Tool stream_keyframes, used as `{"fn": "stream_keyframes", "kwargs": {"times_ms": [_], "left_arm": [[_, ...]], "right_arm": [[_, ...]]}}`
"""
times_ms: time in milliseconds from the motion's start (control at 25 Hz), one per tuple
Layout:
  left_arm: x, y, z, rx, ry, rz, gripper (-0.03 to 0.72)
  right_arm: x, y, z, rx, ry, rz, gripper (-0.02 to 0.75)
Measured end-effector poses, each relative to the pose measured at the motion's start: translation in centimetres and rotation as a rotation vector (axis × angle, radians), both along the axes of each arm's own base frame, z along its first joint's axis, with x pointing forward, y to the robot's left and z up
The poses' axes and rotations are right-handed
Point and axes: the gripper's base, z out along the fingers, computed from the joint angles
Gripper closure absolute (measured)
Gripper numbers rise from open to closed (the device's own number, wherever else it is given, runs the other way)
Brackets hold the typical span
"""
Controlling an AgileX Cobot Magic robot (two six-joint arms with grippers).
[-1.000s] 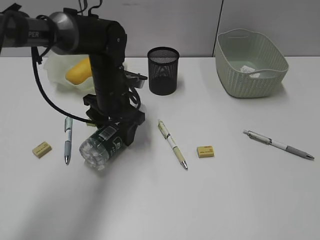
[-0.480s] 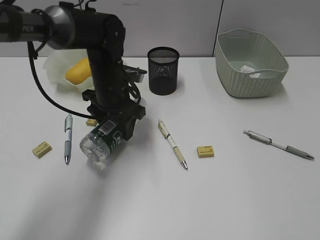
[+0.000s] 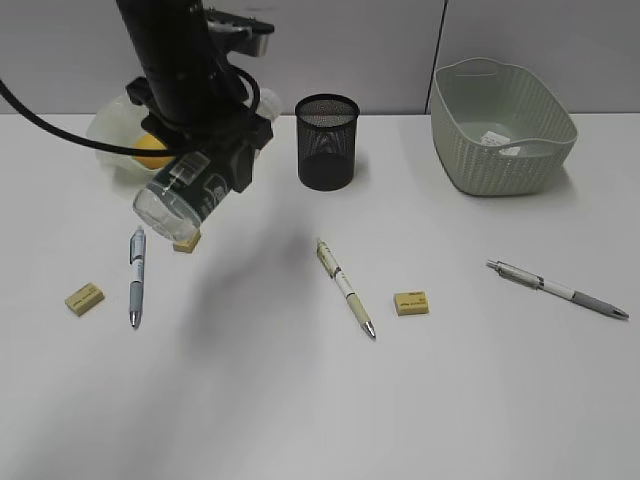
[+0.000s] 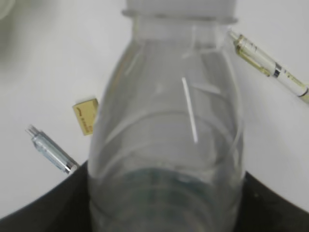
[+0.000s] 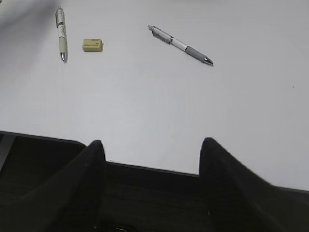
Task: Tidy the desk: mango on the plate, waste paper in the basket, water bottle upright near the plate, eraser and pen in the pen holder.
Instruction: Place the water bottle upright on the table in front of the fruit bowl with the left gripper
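My left gripper (image 3: 222,165) is shut on the water bottle (image 3: 183,196) and holds it tilted in the air in front of the plate (image 3: 100,130), base toward the camera. The bottle fills the left wrist view (image 4: 166,121). The mango (image 3: 150,156) lies in the plate, mostly hidden by the arm. The black mesh pen holder (image 3: 327,141) stands on the desk (image 3: 300,400). The waste paper (image 3: 497,138) lies in the basket (image 3: 500,168). Three pens (image 3: 135,276) (image 3: 345,288) (image 3: 557,289) and three erasers (image 3: 84,298) (image 3: 186,243) (image 3: 411,303) lie on the desk. My right gripper (image 5: 150,145) is open and empty.
The right wrist view shows a pen (image 5: 61,34), an eraser (image 5: 92,45) and a grey-grip pen (image 5: 181,45) ahead on the white desk. The left wrist view shows an eraser (image 4: 85,116) and two pens (image 4: 50,152) (image 4: 270,67) below the bottle. A grey wall stands behind.
My left gripper has lifted the water bottle off the desk and carried it up and left toward the plate. The small eraser it covered now shows.
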Motion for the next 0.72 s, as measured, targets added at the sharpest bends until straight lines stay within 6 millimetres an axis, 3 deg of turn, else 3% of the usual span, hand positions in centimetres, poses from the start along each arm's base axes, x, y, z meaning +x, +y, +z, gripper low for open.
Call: {"fn": "stream_keyframes", "kwargs": {"times_ms": [200,360,720], "left_arm": [[-1.8,1.6,3.6,0.004,-0.083,-0.004,0.182],[-4.1,4.3,4.2,-0.001,-0.093,0.024,0.182],[-9.7,13.7,4.1,-0.172,-0.358,0.249,0.183]], "right_arm": [[0.0,0.0,0.0,0.0,0.0,0.0,0.251],[0.0,0.0,0.0,0.0,0.0,0.0,0.25],[0.0,0.0,0.0,0.0,0.001,0.0,0.25]]}}
